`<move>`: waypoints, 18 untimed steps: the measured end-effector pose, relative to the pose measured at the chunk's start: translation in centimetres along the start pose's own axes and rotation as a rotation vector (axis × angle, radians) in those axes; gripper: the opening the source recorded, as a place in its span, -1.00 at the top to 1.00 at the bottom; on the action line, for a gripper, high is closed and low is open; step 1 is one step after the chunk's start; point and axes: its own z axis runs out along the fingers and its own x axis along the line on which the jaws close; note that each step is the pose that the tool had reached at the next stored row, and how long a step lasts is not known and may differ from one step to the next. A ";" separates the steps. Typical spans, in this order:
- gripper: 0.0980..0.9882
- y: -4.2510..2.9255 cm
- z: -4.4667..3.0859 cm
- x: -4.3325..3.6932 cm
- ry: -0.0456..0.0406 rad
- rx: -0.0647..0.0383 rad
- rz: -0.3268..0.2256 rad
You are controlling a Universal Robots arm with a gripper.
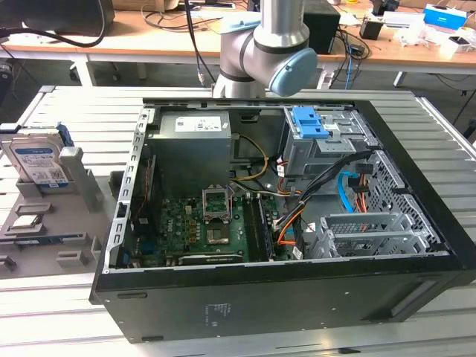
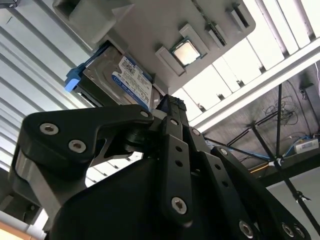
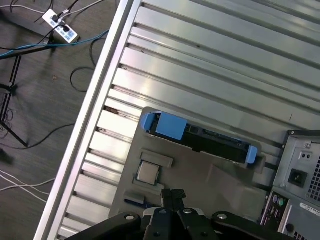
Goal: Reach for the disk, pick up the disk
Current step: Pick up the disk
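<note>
**Second wrist view.** My gripper [image 2: 171, 105], a black linkage with bolt heads, occupies the foreground. Beyond its tip the disk [image 2: 107, 80] stands on edge in a slot of a grey fixture tray [image 2: 150, 25]. Its blue-and-white label [image 2: 134, 80] faces me, and a blue side rail [image 2: 73, 80] sits at one end. A processor chip [image 2: 186, 52] sits in a square recess of the same tray. The tray rests on a slatted aluminium table [image 2: 30, 60]. Cables [image 2: 280, 115] lie on the floor past the table's edge.

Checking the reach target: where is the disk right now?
At the exterior view's left, the disk stands upright in a grey holder, outside the open computer case, near the processor chip.
</note>
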 end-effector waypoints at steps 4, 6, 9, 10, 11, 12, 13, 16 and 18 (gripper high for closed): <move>0.98 0.00 0.00 0.00 0.0014 0.000 -0.037; 0.98 0.00 0.00 0.00 0.0021 0.000 -0.057; 0.98 0.00 0.00 0.00 0.0027 0.000 -0.072; 0.98 0.00 0.00 0.00 0.0029 0.000 -0.076; 0.98 0.00 0.00 0.00 0.0031 0.000 -0.082; 0.98 0.00 0.00 0.00 0.0033 0.000 -0.087; 0.98 0.00 0.00 0.00 0.0037 0.000 -0.097; 0.98 0.00 0.00 0.00 0.0043 0.000 -0.114; 0.98 0.00 0.01 0.00 0.0047 0.000 -0.125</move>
